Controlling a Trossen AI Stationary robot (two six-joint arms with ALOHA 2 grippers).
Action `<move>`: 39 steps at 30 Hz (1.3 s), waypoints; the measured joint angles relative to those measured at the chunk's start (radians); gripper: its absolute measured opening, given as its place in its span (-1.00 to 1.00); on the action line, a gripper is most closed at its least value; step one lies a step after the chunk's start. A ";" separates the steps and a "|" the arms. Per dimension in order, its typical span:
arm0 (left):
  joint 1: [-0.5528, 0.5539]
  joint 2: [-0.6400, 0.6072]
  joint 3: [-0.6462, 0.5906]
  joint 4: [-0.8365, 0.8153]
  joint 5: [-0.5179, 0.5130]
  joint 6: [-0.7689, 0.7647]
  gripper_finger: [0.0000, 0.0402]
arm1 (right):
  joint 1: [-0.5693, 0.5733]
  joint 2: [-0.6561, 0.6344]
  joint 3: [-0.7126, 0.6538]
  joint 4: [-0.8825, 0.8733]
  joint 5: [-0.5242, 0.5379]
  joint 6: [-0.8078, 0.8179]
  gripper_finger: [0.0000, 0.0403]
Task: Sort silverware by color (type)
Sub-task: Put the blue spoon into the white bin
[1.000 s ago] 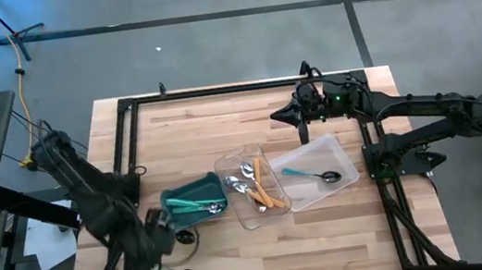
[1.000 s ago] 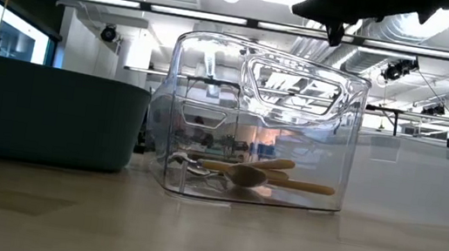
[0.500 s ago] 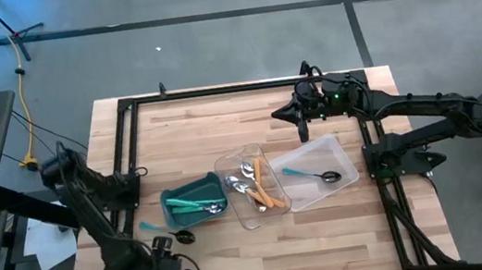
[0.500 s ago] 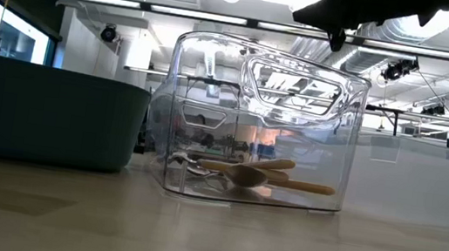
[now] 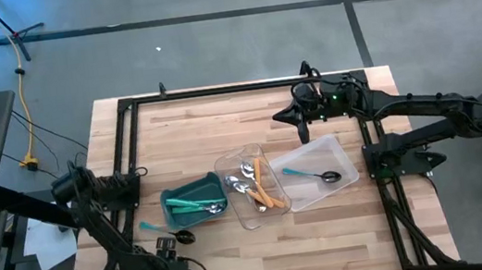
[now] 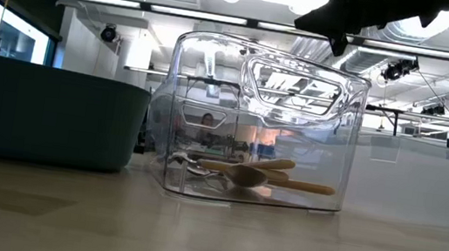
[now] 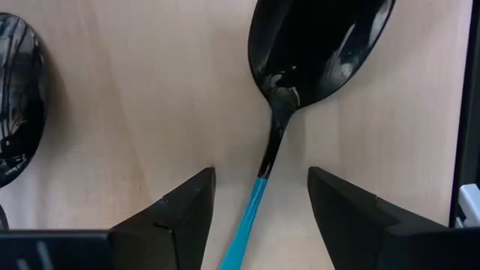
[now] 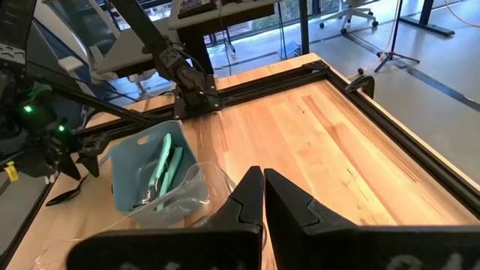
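A black-headed spoon with a teal handle (image 7: 315,52) lies flat on the wood near the table's near left corner (image 5: 168,232). My left gripper (image 7: 261,176) points down over it, open, one finger on either side of the handle and clear of it. A second black spoon head (image 7: 15,97) lies beside it. My right gripper (image 8: 262,184) is shut and empty, raised over the far part of the table (image 5: 303,131). Teal-handled pieces lie in the teal bin (image 5: 192,202), orange-handled spoons in a clear tray (image 5: 253,187), and one teal-handled black spoon (image 5: 312,174) in the other clear tray.
The bin and the two clear trays (image 5: 319,157) stand in a row across the table's middle. A black frame (image 5: 217,91) runs along the table's edges. Bare wood lies at the far side and along the near edge. Cables trail beside the left arm.
My left arm has moved slightly from beside the bin's near left corner toward the table's near edge and gone down close to the wood. That has uncovered the teal-handled black spoon lying there.
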 joint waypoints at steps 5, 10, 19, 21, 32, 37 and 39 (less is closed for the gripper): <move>0.000 0.002 0.000 -0.001 -0.004 -0.002 -0.12 | 0.000 0.000 0.000 0.000 0.000 0.000 -1.00; 0.000 0.004 0.000 0.003 -0.003 0.006 -0.55 | 0.000 0.000 0.000 0.000 0.000 0.000 -1.00; 0.014 -0.014 -0.006 0.023 0.008 0.016 -0.93 | 0.000 0.000 0.000 0.000 0.000 0.000 -1.00; 0.022 -0.024 -0.007 0.046 0.022 0.033 -0.97 | 0.000 0.000 0.000 0.000 0.000 0.000 -1.00; 0.127 -0.372 -0.006 0.044 0.038 0.147 -0.99 | 0.000 0.000 0.000 0.000 0.000 0.000 -1.00; 0.260 -0.608 -0.005 0.049 -0.132 0.222 -0.99 | 0.000 0.000 0.000 0.000 0.000 0.000 -1.00; 0.331 -0.689 -0.005 0.055 -0.243 0.276 -0.99 | 0.000 0.000 0.000 0.000 0.000 0.000 -1.00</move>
